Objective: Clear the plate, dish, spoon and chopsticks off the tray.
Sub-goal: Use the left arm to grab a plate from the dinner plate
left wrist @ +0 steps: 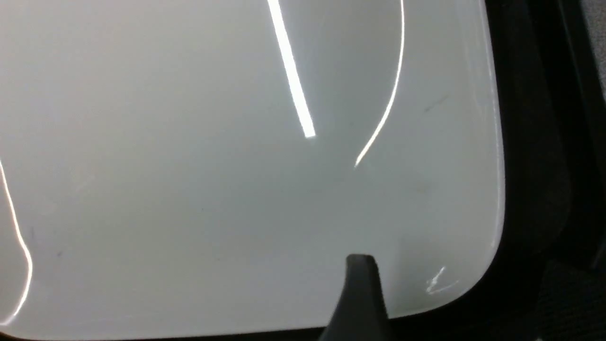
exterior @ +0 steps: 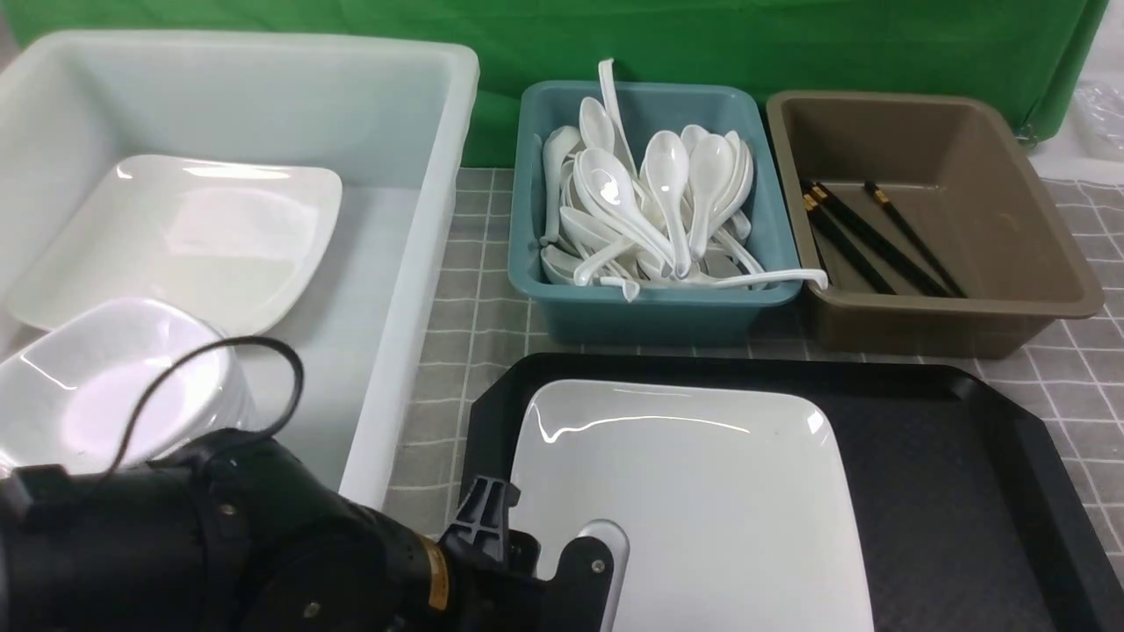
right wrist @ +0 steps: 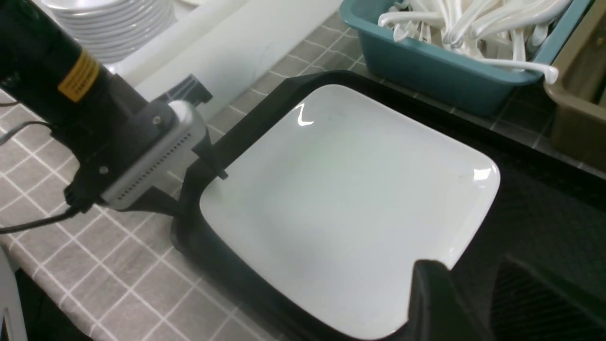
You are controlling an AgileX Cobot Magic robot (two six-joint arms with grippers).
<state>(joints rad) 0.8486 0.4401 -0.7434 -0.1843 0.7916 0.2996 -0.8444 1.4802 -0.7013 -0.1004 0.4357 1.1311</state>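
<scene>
No words or numbers are showing clearly anywhere. A yellow label (right wrist: 78, 76) is sitting on the left arm (right wrist: 38, 52), but its print is too blurred to read.

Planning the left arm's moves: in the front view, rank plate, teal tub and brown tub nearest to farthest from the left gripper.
1. plate, at the left gripper, on the tray.
2. teal tub, behind, centre.
3. brown tub, back right.
</scene>
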